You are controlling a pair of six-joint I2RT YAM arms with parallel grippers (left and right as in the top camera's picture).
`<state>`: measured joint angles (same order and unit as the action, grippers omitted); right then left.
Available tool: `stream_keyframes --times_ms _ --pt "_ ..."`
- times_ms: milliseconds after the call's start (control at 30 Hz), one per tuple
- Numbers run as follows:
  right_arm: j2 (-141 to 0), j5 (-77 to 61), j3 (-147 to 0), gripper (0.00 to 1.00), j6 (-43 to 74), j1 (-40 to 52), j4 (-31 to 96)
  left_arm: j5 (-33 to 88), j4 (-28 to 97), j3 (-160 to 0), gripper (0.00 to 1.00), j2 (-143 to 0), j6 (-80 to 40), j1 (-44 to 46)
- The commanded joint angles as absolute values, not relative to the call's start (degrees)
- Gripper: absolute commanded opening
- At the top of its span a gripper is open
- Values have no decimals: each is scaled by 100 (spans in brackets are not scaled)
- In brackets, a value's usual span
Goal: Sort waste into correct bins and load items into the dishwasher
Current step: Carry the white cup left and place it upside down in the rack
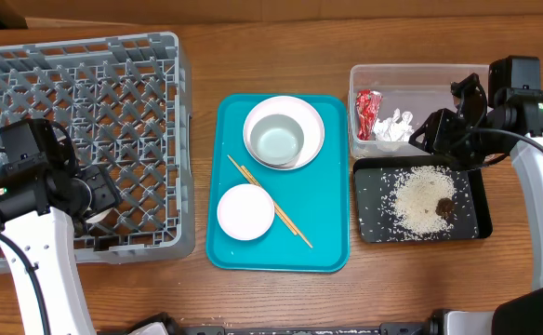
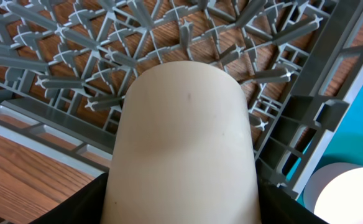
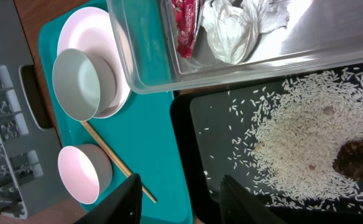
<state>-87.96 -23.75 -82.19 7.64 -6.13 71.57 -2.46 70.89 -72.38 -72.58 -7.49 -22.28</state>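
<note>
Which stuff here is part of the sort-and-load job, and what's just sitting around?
Job: dish rack, white cup in left gripper, plate, white bowl on it, small bowl, chopsticks, clear tub, black tray, wrapper, tissue, rice, brown lump.
Lying about: teal tray.

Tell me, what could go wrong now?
The cup in the left tool hangs near the corner wall of the dish rack; it might land crooked and tip. The right tool hovers by the black tray; a bump could scatter rice.
</note>
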Motion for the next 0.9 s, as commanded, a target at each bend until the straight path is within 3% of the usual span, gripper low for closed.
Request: stream_keyframes --times_ms 0,867 --pt "-8630 -2357 -8374 42 722 -617 7155 -362 7028 -7275 4 -7306 -770 -2259" --pt "-8630 -2357 -8374 42 722 -617 7170 -357 6858 -7275 4 -7566 -773 -2259"
